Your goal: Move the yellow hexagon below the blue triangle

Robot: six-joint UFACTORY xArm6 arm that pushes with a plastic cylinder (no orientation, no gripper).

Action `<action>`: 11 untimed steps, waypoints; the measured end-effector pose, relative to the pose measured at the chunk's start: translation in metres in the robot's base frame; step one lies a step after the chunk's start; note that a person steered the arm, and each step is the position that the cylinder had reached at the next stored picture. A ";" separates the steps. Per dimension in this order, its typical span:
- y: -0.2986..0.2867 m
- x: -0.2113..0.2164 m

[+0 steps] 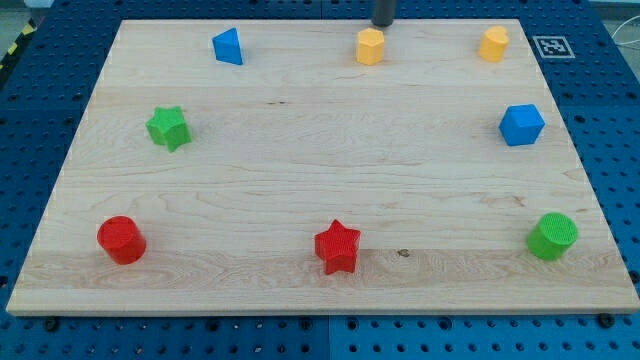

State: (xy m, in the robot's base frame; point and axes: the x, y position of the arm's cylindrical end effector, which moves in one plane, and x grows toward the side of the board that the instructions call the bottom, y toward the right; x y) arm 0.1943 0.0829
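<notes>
A: Tip check first, where is my tip [383, 25]?

B: Top edge of the board [300, 270], just above and a bit to the view's right of the yellow hexagon [370, 46], very near it, can't tell if it touches. No claw on this rig, just a bare dark rod, so nothing to open or close

A: Target?

B: Blue triangle [228, 46], top row, well to the view's left of the hexagon. Hexagon has to end under it, toward the view's bottom, roughly level with the green star [169, 128] but to its right

A: How to push it well?

B: My guess: get the tip on the hexagon's upper-right side and push down-left on a diagonal, keeping contact centred so the flat facets don't make it spin off. Stop short of the green star (it sits close to the drop zone). Second yellow block [494, 44] at top right looks similar, don't confuse them, its shape is hard to make out

A: Materials?

B: Blocks look like matte plastic, light, should slide easily on smooth pale wood with visible grain. Others: blue cube [521, 124] right side, green cylinder [552, 236] bottom right, red star [338, 246] bottom middle, red cylinder [121, 239] bottom left, all well clear of the path
</notes>
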 end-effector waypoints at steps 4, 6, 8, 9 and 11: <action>-0.030 0.052; -0.078 0.073; -0.090 0.094; -0.096 0.104; -0.107 0.123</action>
State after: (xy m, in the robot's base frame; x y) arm 0.3170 -0.0239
